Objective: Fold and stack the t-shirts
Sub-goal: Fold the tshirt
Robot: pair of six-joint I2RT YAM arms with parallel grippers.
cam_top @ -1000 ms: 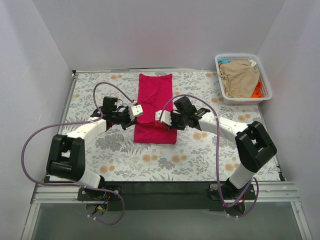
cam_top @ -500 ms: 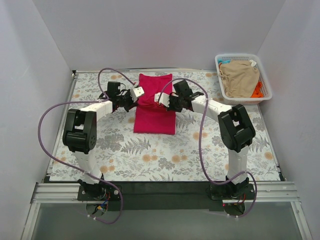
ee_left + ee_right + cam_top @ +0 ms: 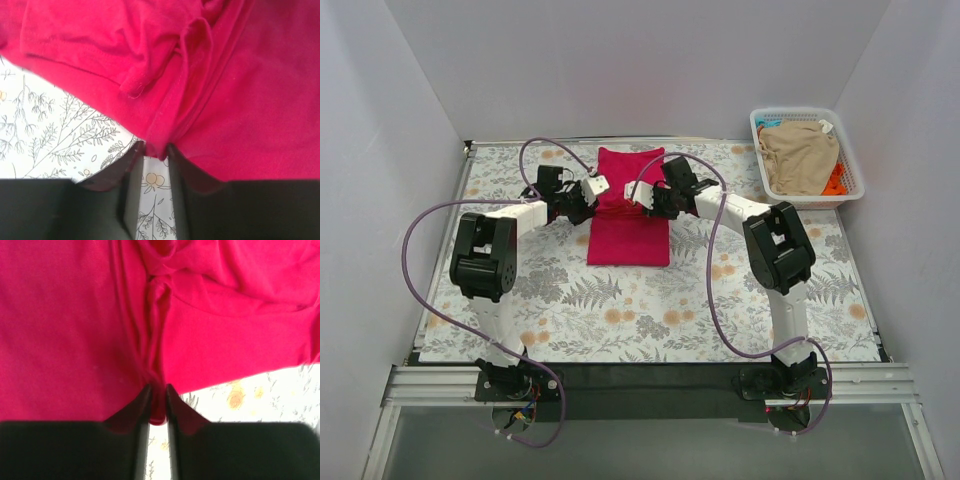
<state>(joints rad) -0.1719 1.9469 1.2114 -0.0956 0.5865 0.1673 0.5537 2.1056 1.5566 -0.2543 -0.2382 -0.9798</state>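
Observation:
A crimson-pink t-shirt (image 3: 629, 225) lies as a long strip in the middle of the table, its near end folded back toward the far end. My left gripper (image 3: 596, 186) is opening at the shirt's left edge; the left wrist view shows a pinched fold of red cloth (image 3: 156, 146) between its tips. My right gripper (image 3: 632, 190) is opening at the right edge; the cloth (image 3: 158, 400) is bunched between its tips. A tan-beige t-shirt (image 3: 802, 152) lies in the basket over an orange one (image 3: 836, 180).
A white lattice basket (image 3: 857, 176) stands at the back right corner. The table has a floral cloth (image 3: 620, 320). Purple cables loop from both arms. Grey walls close in the left, back and right sides.
Both grippers moved away from the arm bases toward the back of the table, carrying the shirt's near end with them. The shirt's visible length has shortened.

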